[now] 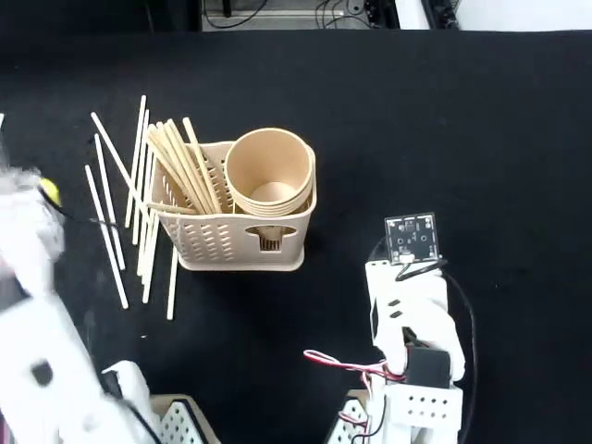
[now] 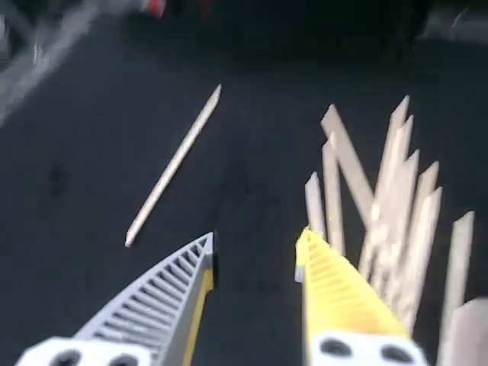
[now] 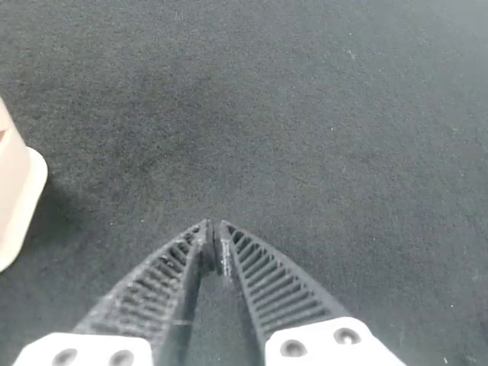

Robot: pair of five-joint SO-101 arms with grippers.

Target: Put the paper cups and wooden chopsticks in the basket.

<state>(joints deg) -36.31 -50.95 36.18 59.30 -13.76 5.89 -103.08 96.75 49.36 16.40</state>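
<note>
A beige slotted basket stands left of the table's middle. Stacked paper cups sit upright in its right half, and a bundle of wooden chopsticks leans in its left half. Several loose chopsticks lie on the black cloth to the left of the basket. My left gripper is open above the cloth with nothing between its fingers; one chopstick lies ahead of it and several chopsticks lie beside its yellow finger. My right gripper is shut and empty over bare cloth, with the basket's corner off to one side.
The right arm sits folded low to the right of the basket. The left arm stands at the table's left edge. Black cloth covers the whole table. White arm bases stand at the near edge.
</note>
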